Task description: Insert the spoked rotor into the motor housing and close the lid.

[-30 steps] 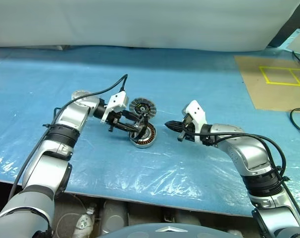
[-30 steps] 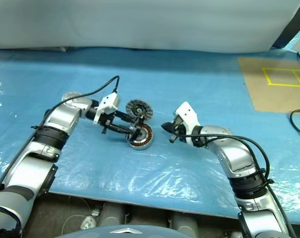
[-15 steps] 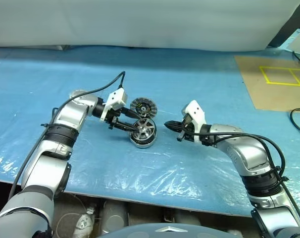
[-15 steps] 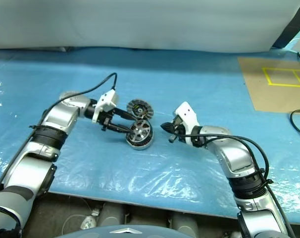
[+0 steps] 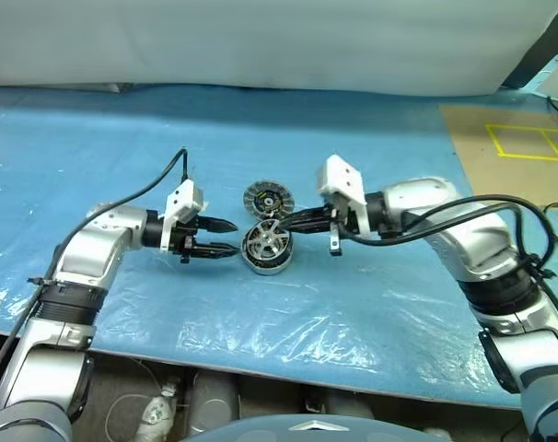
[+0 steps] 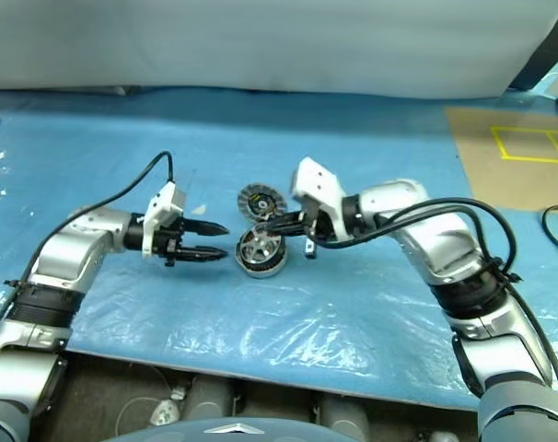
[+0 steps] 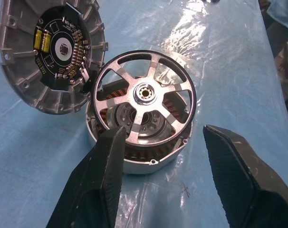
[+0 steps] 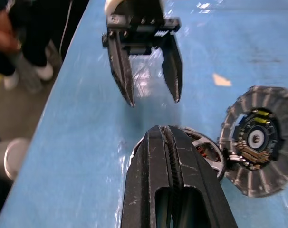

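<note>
My left end effector [image 5: 226,237] hangs just left of the motor housing [image 5: 264,261], fingers spread with nothing between them, pointing level toward the housing. The housing stands on the blue-covered bench [image 5: 371,147], and it is my landmark: the spoked rotor [image 7: 145,96] sits on its open top, over the copper windings. In my left wrist view the rotor looks a little tilted and off-centre on the housing rim, so I judge it is not yet fully seated, though I cannot be sure. The lid [image 5: 267,197] lies just behind the housing, touching or nearly touching its rim, circuit side up; from these views I cannot tell whether it lies flat or leans. My right end effector [image 5: 281,221] comes in from the right of the housing with its fingers pressed together, empty, the tips over the housing's upper right rim, next to the rotor. So the right arm is the nearer one, tip above the rotor, and I expect a press down on the rotor comes next, along the housing's upright axis. Counted: one housing, one rotor, one lid, two end effectors.
</note>
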Available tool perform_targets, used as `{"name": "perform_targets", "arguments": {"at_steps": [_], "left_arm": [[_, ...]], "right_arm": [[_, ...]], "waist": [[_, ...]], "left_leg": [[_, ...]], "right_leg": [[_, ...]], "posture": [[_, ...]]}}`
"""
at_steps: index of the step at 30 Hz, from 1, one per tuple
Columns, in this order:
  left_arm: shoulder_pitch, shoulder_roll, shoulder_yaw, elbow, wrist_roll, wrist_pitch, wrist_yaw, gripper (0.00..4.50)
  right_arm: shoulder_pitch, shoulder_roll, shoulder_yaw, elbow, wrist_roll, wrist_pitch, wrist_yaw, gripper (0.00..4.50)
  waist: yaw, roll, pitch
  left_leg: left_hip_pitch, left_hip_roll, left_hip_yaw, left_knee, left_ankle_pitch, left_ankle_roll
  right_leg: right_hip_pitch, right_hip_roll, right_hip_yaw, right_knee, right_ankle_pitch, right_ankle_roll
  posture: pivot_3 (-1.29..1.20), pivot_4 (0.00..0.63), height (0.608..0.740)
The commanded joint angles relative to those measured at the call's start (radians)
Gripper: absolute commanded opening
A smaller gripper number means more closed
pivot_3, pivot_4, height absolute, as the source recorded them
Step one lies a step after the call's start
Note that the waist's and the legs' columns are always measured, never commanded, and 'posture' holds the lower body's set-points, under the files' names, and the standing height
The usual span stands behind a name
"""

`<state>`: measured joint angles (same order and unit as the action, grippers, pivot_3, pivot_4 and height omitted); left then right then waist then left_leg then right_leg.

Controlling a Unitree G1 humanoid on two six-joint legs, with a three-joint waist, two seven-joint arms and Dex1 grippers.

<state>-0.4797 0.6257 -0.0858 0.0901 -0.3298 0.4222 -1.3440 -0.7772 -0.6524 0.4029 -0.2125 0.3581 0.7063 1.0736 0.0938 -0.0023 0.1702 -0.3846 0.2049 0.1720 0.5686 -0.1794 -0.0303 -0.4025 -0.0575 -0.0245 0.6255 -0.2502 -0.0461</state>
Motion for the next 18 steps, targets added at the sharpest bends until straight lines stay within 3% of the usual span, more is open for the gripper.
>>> {"name": "perform_targets", "arguments": {"at_steps": [1, 5, 14, 18], "left_arm": [[0.038, -0.007, 0.021, -0.087, -0.033, 0.015, 0.049, 2.74], [0.088, -0.014, 0.045, -0.140, -0.066, 0.036, 0.102, 2.78], [0.166, -0.029, 0.064, -0.195, -0.080, 0.027, 0.206, 2.78], [0.203, -0.015, 0.080, -0.227, -0.091, 0.023, 0.221, 2.78]], "right_arm": [[-0.112, -0.007, 0.082, 0.100, -0.151, -0.186, 0.081, 0.00], [-0.212, 0.007, 0.146, 0.206, -0.241, -0.334, 0.196, 0.87], [-0.387, 0.129, 0.247, 0.496, -0.415, -0.729, 0.388, 3.93], [-0.456, 0.227, 0.276, 0.673, -0.491, -0.875, 0.392, 3.93]], "waist": [[-0.002, 0.000, 0.000], [-0.003, 0.000, 0.000], [-0.024, -0.001, 0.000], [-0.032, -0.001, 0.001]], "left_leg": [[-0.001, 0.000, 0.000, 0.001, 0.000, 0.000], [0.000, 0.001, 0.000, 0.001, 0.000, 0.000], [-0.001, 0.001, 0.000, 0.004, 0.001, 0.004], [-0.002, 0.001, 0.000, 0.008, 0.000, 0.006]], "right_leg": [[0.000, 0.000, 0.000, 0.000, -0.001, -0.001], [-0.001, 0.000, 0.000, 0.002, -0.002, -0.003], [-0.001, 0.000, 0.000, 0.006, -0.002, -0.003], [-0.004, 0.000, 0.001, 0.013, -0.003, -0.006]], "posture": [[0.00, 0.150, 0.740], [0.00, 0.150, 0.740], [0.00, 0.150, 0.740], [0.00, 0.150, 0.740]]}}
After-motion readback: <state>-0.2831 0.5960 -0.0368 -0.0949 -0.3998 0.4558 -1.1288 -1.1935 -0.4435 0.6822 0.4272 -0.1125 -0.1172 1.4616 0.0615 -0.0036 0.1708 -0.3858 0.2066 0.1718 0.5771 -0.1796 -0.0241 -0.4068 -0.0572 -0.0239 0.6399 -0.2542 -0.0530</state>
